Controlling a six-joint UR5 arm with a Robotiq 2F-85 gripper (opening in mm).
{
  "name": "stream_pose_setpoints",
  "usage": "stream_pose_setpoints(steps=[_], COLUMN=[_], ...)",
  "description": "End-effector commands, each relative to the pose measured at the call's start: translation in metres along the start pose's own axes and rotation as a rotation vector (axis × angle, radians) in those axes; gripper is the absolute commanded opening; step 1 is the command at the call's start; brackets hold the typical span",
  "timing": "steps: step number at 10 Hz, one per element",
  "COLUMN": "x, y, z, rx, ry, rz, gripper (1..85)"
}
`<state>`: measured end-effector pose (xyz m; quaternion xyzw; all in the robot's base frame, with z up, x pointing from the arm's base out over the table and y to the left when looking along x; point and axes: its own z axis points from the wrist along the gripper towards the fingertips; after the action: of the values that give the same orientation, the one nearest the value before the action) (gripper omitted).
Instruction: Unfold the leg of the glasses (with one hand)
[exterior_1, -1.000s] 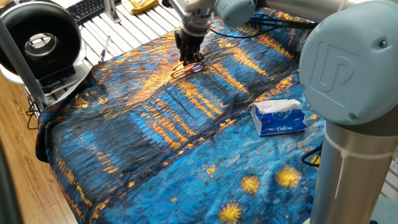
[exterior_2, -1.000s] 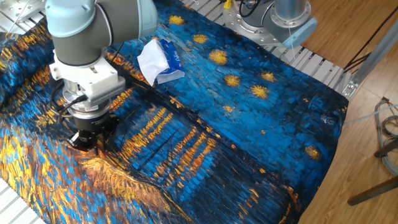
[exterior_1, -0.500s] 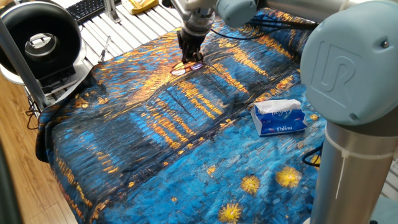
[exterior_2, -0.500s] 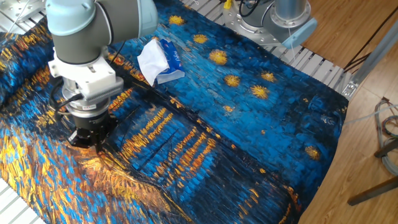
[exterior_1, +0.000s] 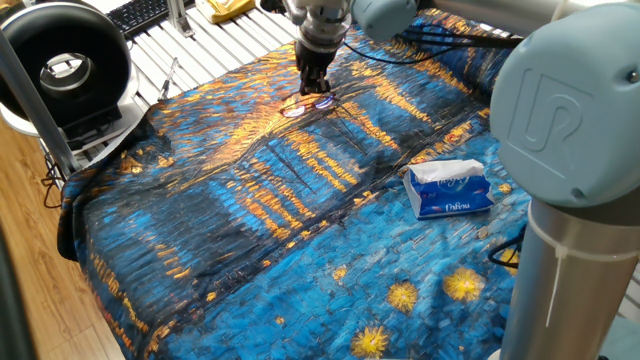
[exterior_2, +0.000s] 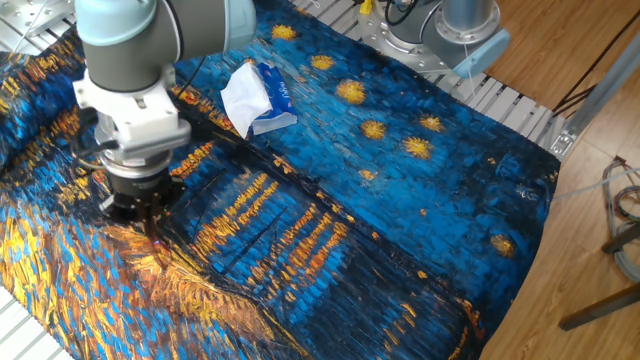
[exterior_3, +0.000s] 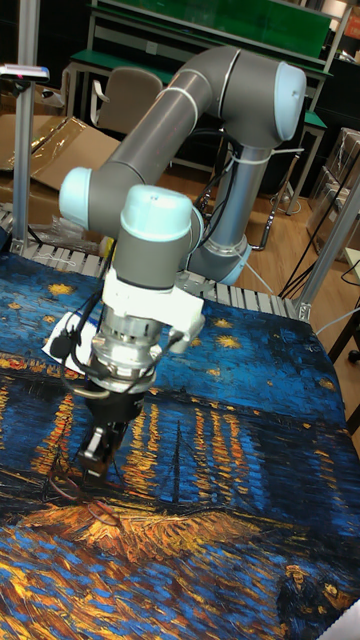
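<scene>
The glasses (exterior_1: 304, 107) hang from my gripper just over the painted cloth at the far side of the table, thin dark wire with two small lenses catching light. My gripper (exterior_1: 314, 86) points down at a slight tilt right above them, its fingers drawn close together and pinching a thin part of the frame, apparently one leg. In the tall fixed view the gripper (exterior_3: 98, 462) stands over faint wire loops of the glasses (exterior_3: 92, 503). In the other fixed view the gripper (exterior_2: 150, 222) hides the glasses almost wholly.
A blue-and-white tissue pack (exterior_1: 449, 189) lies on the cloth (exterior_1: 250, 230) to the right. A black round device (exterior_1: 65, 70) and a keyboard (exterior_1: 140, 14) sit off the table's far left. The robot base (exterior_2: 450, 30) stands at the table edge.
The fingers have drawn together over the glasses. The gripper has risen slightly and shifted toward the far edge, and the glasses have moved a little with it.
</scene>
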<state>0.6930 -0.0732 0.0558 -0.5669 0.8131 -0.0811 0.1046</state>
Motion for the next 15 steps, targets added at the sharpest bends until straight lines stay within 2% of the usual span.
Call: stream_pose_setpoints(steps=[1,3,5,6,8,9,10,11,12,13,14,15], x=[0.007,0.014,0.020,0.022,0.015,0.016,0.020,0.018,0.024,0.015,0.018,0.012], y=[-0.007,-0.008,-0.009,-0.010,-0.014,-0.017,-0.021,-0.018,-0.022,-0.015,-0.022,-0.025], z=[-0.017,-0.022,-0.030,-0.037,-0.054,-0.062,-0.067,-0.073,-0.081,-0.083,-0.093,-0.100], rx=[0.010,0.006,0.014,0.018,-0.002,-0.013,-0.006,-0.016,0.001,-0.040,-0.013,-0.015], ry=[-0.003,0.009,0.048,0.073,0.077,0.088,0.109,0.116,0.149,0.121,0.166,0.152], rz=[0.103,0.156,0.184,0.198,0.249,0.269,0.282,0.329,0.340,0.381,0.372,0.378], gripper=[1.0,1.0,1.0,1.0,1.0,1.0,1.0,1.0,1.0,1.0,1.0,1.0])
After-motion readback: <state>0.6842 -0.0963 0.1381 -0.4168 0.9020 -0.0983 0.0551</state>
